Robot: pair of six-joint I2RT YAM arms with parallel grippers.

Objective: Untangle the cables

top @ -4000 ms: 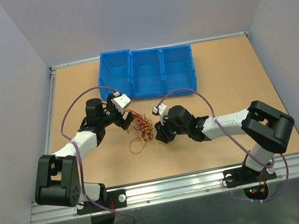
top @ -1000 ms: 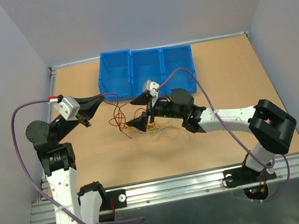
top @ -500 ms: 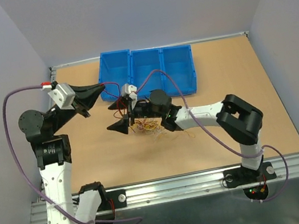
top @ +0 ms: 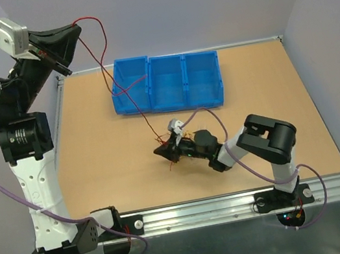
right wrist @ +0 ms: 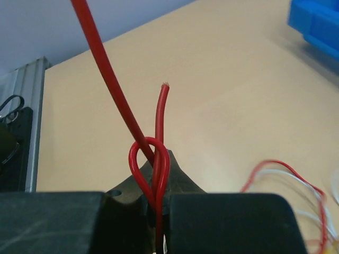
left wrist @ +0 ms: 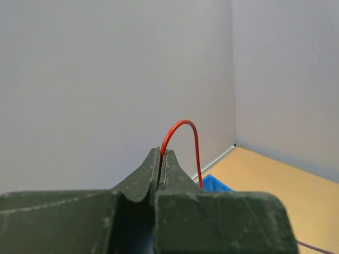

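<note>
One red cable runs from the left gripper, raised high at the far left with its jaws pinched tight partway along the cable. From there it crosses above the leftmost of three joined blue bins and reaches the right gripper. That gripper sits low over the table, jaws closed on a small loop of it. The other cables, red and white, lie just beside it.

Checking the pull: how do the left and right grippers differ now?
The left gripper hangs high above the table; the right gripper sits low, near its surface. The left gripper pinches a single strand of red cable; at the right gripper the cable forms a small loop. Both are shut on it.
</note>
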